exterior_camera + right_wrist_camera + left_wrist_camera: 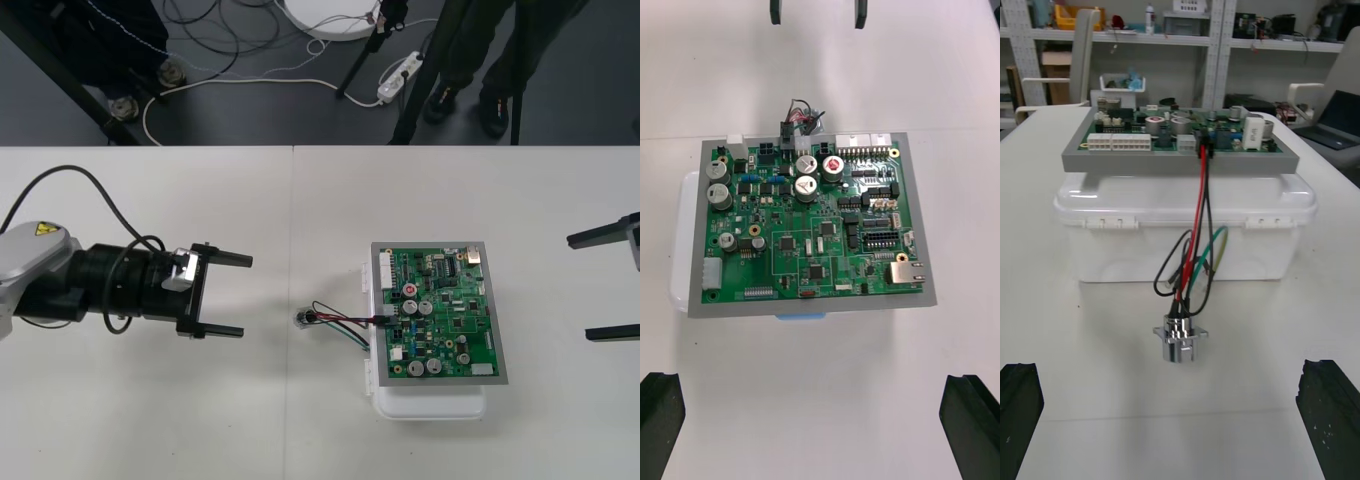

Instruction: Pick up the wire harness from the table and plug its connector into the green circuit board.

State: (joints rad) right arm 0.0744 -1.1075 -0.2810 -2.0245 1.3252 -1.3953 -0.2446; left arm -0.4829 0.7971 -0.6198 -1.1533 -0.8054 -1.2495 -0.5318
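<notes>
Counted on the table (150, 420): 1 green circuit board (440, 312) on 1 white base (428, 405), 1 wire harness (335, 320), 2 grippers.

The harness's black plug (1204, 150) sits in a connector at the board's edge facing the left arm. Its wires (1196, 247) — red, black, green — drop past the base's wall in loose loops to the metal socket (1180, 339), which rests on the table near the base.

The left gripper (244, 296) points at the socket, fingers spread wide and holding nothing. A strip of bare table lies between its tips and the socket. The right gripper (580, 287) stands at the table's right side, well apart from the board, fingers likewise wide and empty. Bare table surrounds the base on all sides but the socket's.

The left wrist view gives the socket's flange and the wire colours. The right wrist view gives the board's top face, with the plug at its far edge and the left gripper's 2 fingertips beyond — the front view gives both arms' spacing.
</notes>
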